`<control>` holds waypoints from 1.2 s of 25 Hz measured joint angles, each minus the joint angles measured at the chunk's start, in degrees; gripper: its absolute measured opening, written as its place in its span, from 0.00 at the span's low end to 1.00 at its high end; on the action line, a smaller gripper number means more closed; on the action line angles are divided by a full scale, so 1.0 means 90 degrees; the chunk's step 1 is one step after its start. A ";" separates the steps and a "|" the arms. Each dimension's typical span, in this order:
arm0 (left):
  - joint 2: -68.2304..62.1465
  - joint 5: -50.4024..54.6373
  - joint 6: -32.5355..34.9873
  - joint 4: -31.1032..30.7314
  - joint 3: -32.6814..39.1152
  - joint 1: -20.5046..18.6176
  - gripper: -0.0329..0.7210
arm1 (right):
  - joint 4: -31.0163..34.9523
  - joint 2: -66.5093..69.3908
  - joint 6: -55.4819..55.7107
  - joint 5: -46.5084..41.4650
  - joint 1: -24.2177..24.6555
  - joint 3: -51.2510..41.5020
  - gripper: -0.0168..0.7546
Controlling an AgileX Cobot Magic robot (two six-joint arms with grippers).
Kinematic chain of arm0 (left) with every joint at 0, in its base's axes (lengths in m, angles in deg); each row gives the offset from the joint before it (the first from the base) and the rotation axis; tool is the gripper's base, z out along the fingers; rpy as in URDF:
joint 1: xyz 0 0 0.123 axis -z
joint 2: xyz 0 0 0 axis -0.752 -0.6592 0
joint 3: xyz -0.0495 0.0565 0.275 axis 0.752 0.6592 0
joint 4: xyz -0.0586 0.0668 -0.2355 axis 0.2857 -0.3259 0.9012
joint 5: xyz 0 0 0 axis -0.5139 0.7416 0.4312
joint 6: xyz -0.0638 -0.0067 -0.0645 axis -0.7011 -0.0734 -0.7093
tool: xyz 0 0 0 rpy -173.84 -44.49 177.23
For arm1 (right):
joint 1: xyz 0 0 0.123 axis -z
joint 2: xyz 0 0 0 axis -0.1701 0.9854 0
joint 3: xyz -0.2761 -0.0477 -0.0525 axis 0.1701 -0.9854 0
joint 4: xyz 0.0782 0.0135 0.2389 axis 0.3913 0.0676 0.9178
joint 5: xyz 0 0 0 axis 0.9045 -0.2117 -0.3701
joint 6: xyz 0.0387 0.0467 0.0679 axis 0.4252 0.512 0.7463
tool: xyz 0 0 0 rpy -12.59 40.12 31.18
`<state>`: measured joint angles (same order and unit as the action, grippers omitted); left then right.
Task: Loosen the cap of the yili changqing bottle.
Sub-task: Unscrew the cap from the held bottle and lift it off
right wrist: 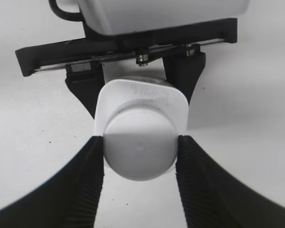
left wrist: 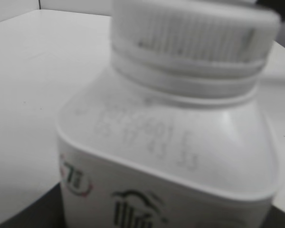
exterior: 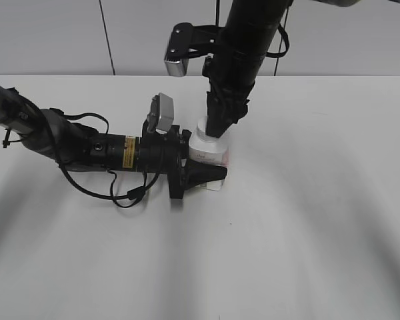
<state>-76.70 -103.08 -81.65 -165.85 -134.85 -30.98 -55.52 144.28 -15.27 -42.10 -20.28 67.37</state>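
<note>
table [exterior: 320, 233] carries the upright bottle [exterior: 207, 151] near its middle. left gripper [exterior: 210, 175], level from the bottle's left, pinches its body. right gripper [right wrist: 140, 152], above the bottle, pinches the cap [right wrist: 138, 147].

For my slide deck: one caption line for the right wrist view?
Right gripper clamps the white cap from above while the left gripper holds the bottle body.

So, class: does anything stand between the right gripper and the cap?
Nothing visible does. The right gripper has its fingers already against both sides of the cap, and the left gripper holds the bottle lower down.
</note>
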 joint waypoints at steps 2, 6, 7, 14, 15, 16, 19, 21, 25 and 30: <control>0.0000 0.0000 0.0000 0.0000 0.0000 0.0000 0.59 | -0.0005 0.0000 -0.0028 0.0000 0.0000 0.0000 0.51; 0.0000 0.0000 0.0000 0.0000 0.0000 0.0000 0.59 | -0.0022 -0.0005 -0.0033 0.0000 0.0000 0.0000 0.51; 0.0000 0.0000 0.0000 0.0000 0.0000 0.0000 0.59 | -0.0037 -0.0005 -0.0029 0.0000 0.0000 0.0000 0.51; 0.0000 0.0000 0.0000 0.0000 0.0000 0.0000 0.59 | -0.0061 -0.0013 -0.0010 0.0000 0.0000 0.0000 0.51; 0.0000 0.0000 0.0000 0.0000 0.0000 0.0000 0.59 | -0.0061 -0.0013 -0.0010 0.0000 0.0000 0.0000 0.51; 0.0000 0.0000 0.0000 0.0000 0.0000 0.0000 0.59 | -0.0064 -0.0013 -0.0010 0.0000 0.0000 0.0000 0.51; 0.0000 0.0000 0.0000 0.0000 0.0000 0.0000 0.58 | -0.0069 -0.0013 -0.0008 0.0000 0.0000 0.0000 0.52; 0.0000 0.0000 0.0000 0.0000 0.0000 0.0000 0.58 | -0.0083 -0.0013 0.0032 0.0000 0.0000 0.0000 0.55; 0.0000 0.0006 0.0000 0.0000 0.0000 0.0000 0.58 | -0.0065 -0.0013 0.0127 0.0000 0.0000 -0.0006 0.65; 0.0000 0.0012 -0.0006 0.0000 0.0000 0.0000 0.58 | -0.0012 -0.0013 0.0600 0.0000 0.0002 -0.0014 0.74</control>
<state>-76.70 -102.97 -81.70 -165.85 -134.85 -30.98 -55.63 144.16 -9.87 -42.10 -20.27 67.25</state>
